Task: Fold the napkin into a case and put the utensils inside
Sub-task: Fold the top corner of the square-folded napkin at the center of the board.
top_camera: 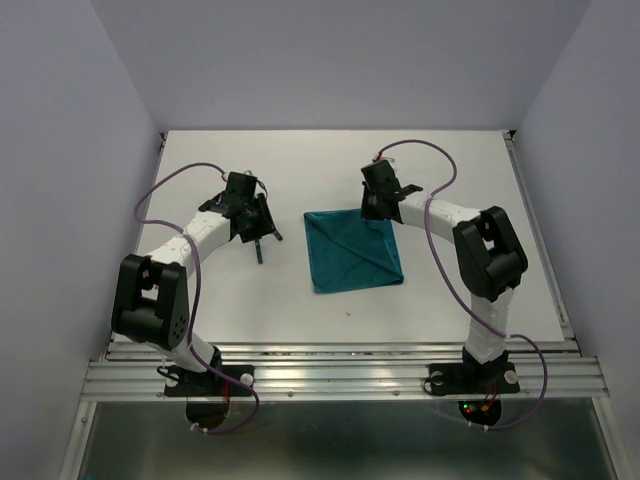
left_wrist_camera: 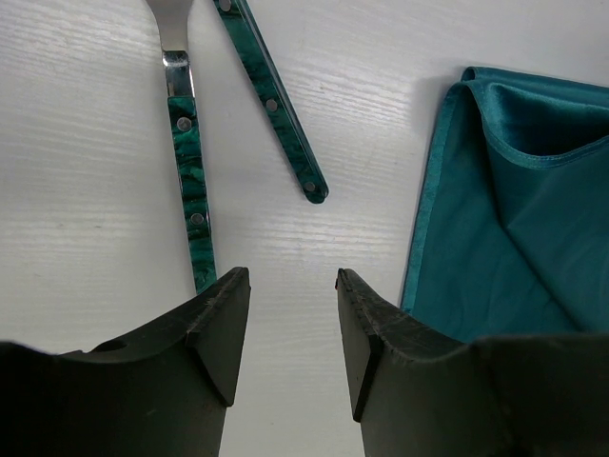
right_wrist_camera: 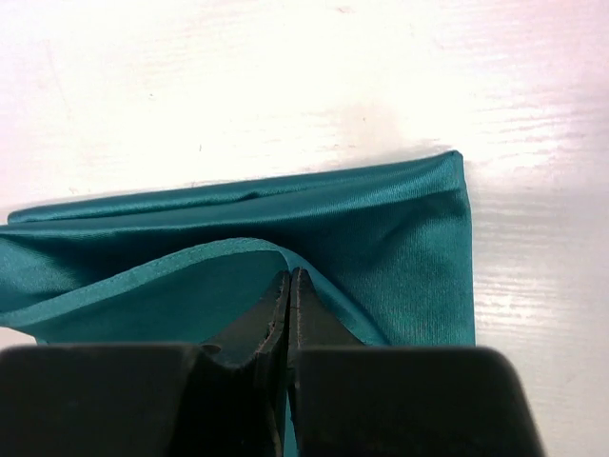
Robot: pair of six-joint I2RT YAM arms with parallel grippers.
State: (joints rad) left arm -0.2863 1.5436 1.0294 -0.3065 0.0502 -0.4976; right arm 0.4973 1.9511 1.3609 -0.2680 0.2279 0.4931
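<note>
The teal-green napkin [top_camera: 352,250] lies folded near the table's middle, a diagonal flap across its top. My right gripper [top_camera: 376,207] sits at its far right corner. In the right wrist view the jaws are pressed together on the flap's hemmed edge, the gripper [right_wrist_camera: 288,276] shut on the napkin [right_wrist_camera: 400,219], whose hem rises at the tips. My left gripper [left_wrist_camera: 290,286] hangs open over bare table, left of the napkin [left_wrist_camera: 514,219]. Two utensils lie just ahead of it: one teal handle with a silver neck [left_wrist_camera: 186,143] and a second teal handle [left_wrist_camera: 276,105]. Their heads are out of view.
The white table [top_camera: 450,300] is boxed in by pale walls at the back and sides, with a metal rail [top_camera: 340,375] along the near edge where both arm bases are bolted. A dark utensil end [top_camera: 258,252] pokes out below the left gripper.
</note>
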